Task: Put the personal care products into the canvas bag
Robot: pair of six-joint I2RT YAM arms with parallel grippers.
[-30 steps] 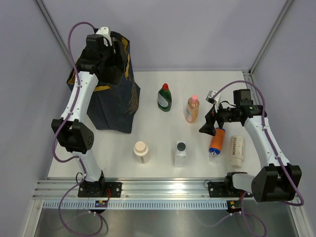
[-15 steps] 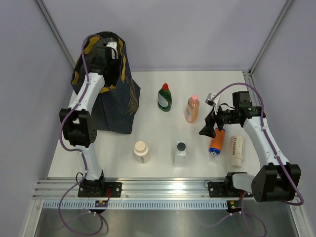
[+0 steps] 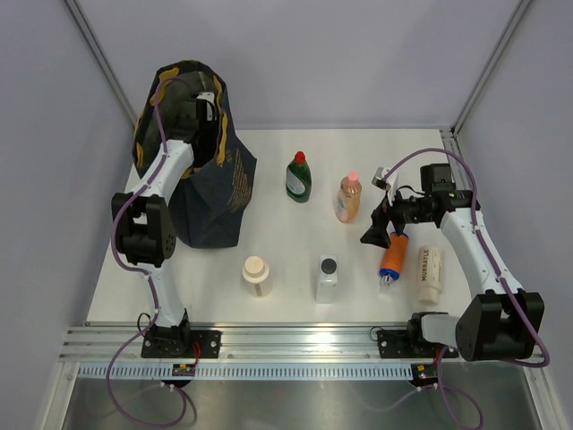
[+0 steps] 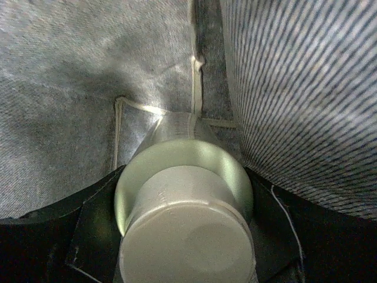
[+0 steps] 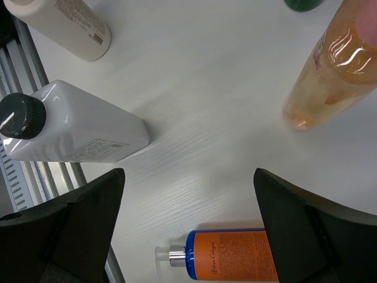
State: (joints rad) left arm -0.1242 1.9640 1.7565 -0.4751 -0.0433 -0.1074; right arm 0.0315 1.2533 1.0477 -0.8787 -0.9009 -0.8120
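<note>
From above, the canvas bag [image 3: 215,193] stood at the upper left of the frame with its mouth open, and my left arm reached down into it, so the left pincer [image 4: 185,227] was hidden from this view. Six products were out on the surface [image 3: 286,237]. The green bottle [image 3: 298,177] and peach bottle [image 3: 349,198] stood in the middle. The cream-capped bottle [image 3: 257,276] and dark-capped bottle [image 3: 328,279] stood lower down. The orange bottle [image 3: 393,256] and cream tube [image 3: 431,273] lay at the right. I judged the task barely begun: one product was going in and six were not yet packed. My right pincer [image 3: 377,233] hung just above the orange bottle's upper end. The tube lay close to the surface's right edge, and there was open room between the bag and the green bottle.

Through the left wrist camera, my left pincer was letting go of a pale bottle [image 4: 185,177], inside the bag and pointing at its seamed bottom. The striped fabric wall crowded the right half of the frame, leaving little room on that side.

Through the right wrist camera, my right pincer stood wide apart and held nothing, over bare surface. The orange bottle lay at the bottom edge of the frame, the peach one was at the upper right and the dark-capped one at the left.
</note>
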